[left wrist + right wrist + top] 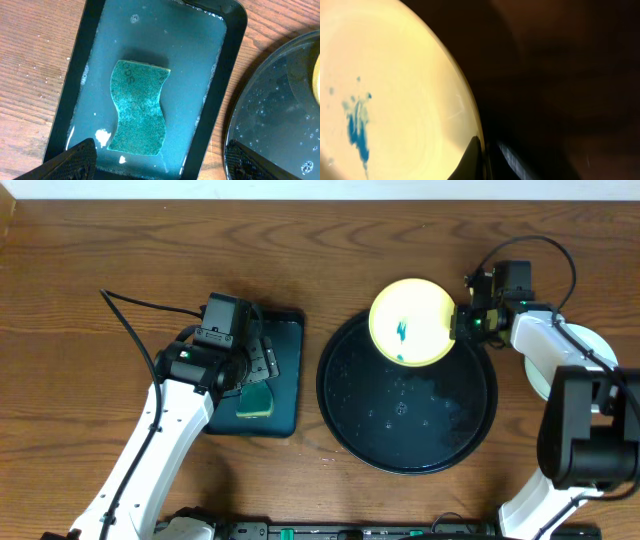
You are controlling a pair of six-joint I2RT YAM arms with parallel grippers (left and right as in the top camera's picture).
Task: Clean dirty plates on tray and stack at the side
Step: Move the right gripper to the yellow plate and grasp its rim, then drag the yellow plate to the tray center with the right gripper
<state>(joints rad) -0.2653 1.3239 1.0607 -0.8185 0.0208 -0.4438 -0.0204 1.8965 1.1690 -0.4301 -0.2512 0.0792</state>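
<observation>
- Right arm: reaches in from the table's side, wrist pitched down. Right claw (485, 156) is closed on the rim of the yellow plate (408, 320), one finger over the top face and one under.
- Left arm: stretched forward, wrist pitched down. Left claw (159, 154) has its jaws spread wide and holds nothing.
- Tray (335, 405): sits directly under and beyond the right claw. Its wet black floor is bare apart from this one plate.
- Teal tray (235, 75): straight below the left claw, filled with soapy water.
- Pale plate (592, 345): behind the right claw, under the arm and mostly hidden. Probably the stack at the side, but I can't tell how many are in it.
- Yellow plate: its body runs ahead of the right claw toward the left arm, overlapping the tray's far rim. It looks raised off the tray, though I can't confirm that.
- Sponge (139, 107): flat in the water, just ahead of the left claw and centred between the fingers (75, 160), not touching them.
- Smear (357, 127): blue-green patch at the plate's centre, well ahead of the right fingertips.
- Step, my read: the dirty plate is pinched but not yet set down for scrubbing, and the sponge is not yet picked up.
- Next move: set the plate down in the black tray and open the right claw, then drop the left claw, close it across the sponge's narrow waist, and carry it to the smear while the right claw holds the plate steady. A thin rim grip could slip under scrubbing force.
</observation>
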